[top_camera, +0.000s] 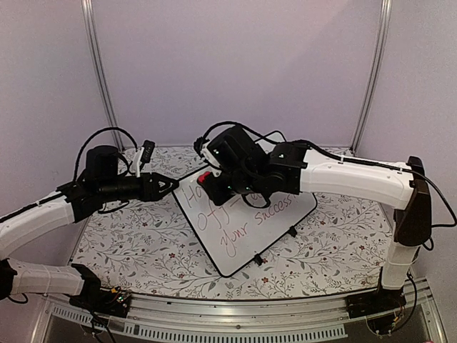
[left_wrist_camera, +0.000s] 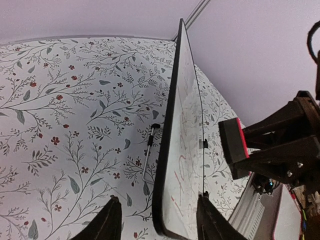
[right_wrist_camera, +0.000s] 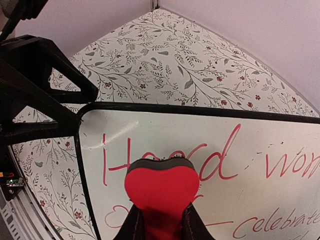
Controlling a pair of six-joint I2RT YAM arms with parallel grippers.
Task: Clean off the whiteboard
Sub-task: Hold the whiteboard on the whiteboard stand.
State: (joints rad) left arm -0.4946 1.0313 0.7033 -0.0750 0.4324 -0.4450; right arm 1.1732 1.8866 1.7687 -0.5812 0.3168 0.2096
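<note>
Looking down from above, the whiteboard [top_camera: 246,236] stands skewed on the table [top_camera: 128,243], its red writing unwiped. The left gripper [top_camera: 171,184] is at the board's far-left corner and the right gripper [top_camera: 206,179] is over the top line. Left wrist view: jaws spread astride the board's rim, with a gap on the back side — nothing clamped, so a wipe now could shove the board askew. Right wrist view: fingers pinch the red eraser [right_wrist_camera: 161,186] by the word "Hard" — contact unclear, and a light press might only smear.
</note>
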